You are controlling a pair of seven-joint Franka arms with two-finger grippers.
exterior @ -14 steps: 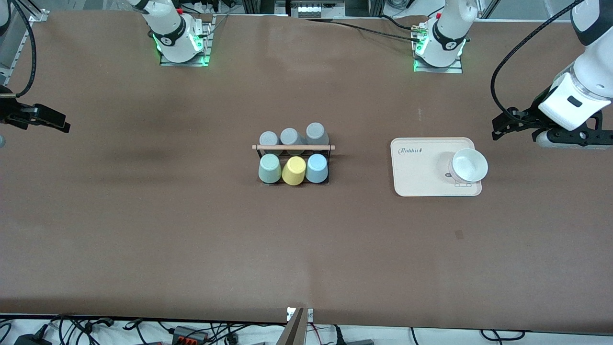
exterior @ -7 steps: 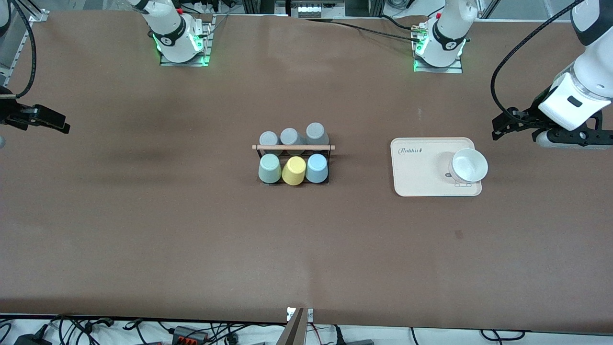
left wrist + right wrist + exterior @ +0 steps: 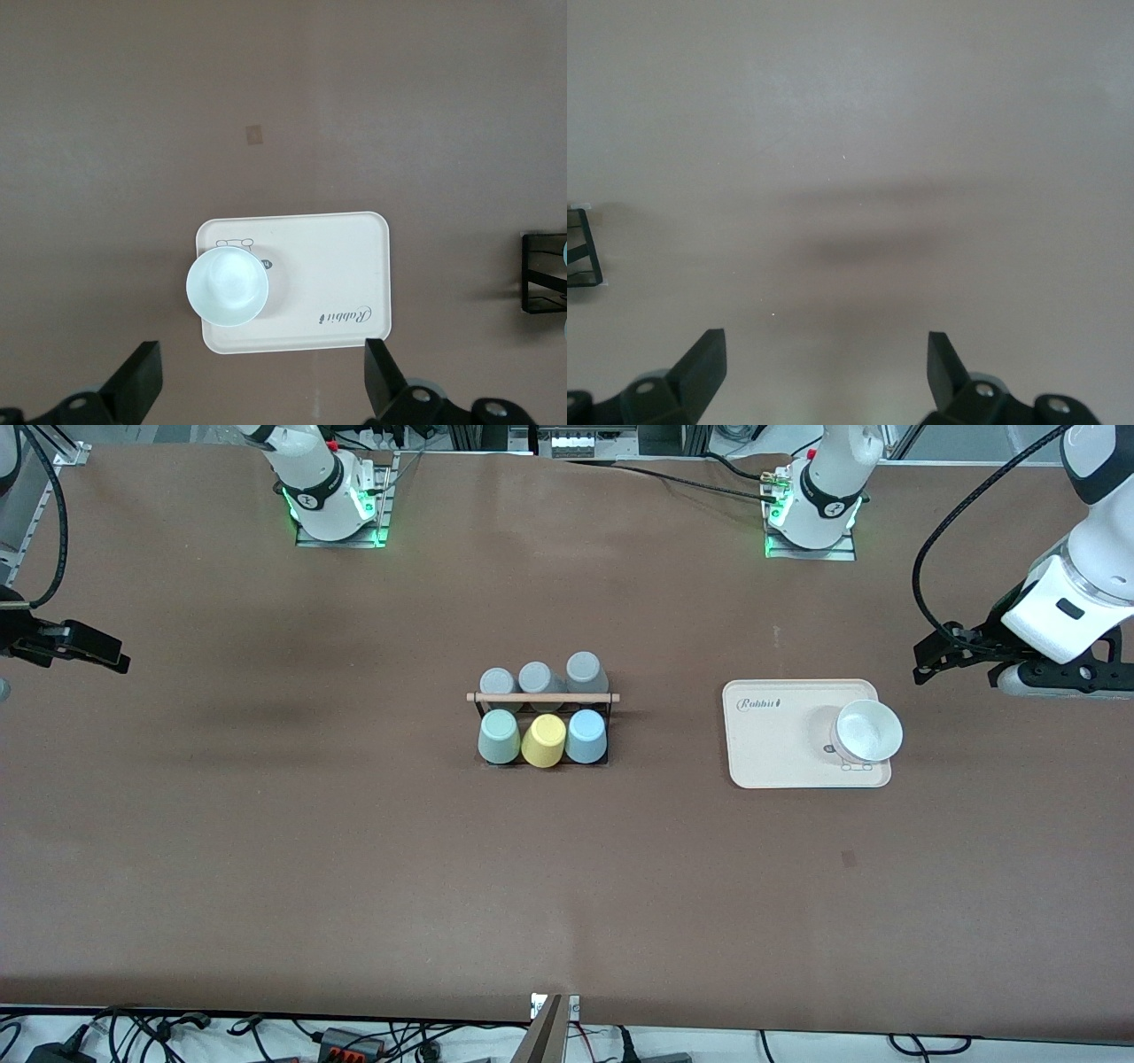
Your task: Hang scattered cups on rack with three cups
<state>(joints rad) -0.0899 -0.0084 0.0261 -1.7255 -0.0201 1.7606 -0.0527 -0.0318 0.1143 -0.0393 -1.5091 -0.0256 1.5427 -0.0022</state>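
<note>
The rack (image 3: 611,701), a black wire stand with a wooden rod across its top, stands at mid-table. In its row nearer the camera, the sage green cup (image 3: 499,736) and the light blue cup (image 3: 586,736) sit bottom-up on either side of a yellow tumbler (image 3: 544,740). Three grey tumblers (image 3: 536,677) fill the farther row. My left gripper (image 3: 926,662) hangs open and empty over the table at the left arm's end, beside the tray; its wrist view shows the jaws wide (image 3: 261,376) and a corner of the rack (image 3: 542,274). My right gripper (image 3: 115,657) hangs open and empty (image 3: 826,363) over bare table at the right arm's end.
A cream tray (image 3: 771,753) lies between the rack and the left arm's end, with a white bowl (image 3: 868,731) on the side nearest the left gripper. The tray (image 3: 337,266) and bowl (image 3: 227,285) also show in the left wrist view. Cables run along the table's nearest edge.
The left arm has drifted very slightly upward. The cups, the rack and the right arm have not moved.
</note>
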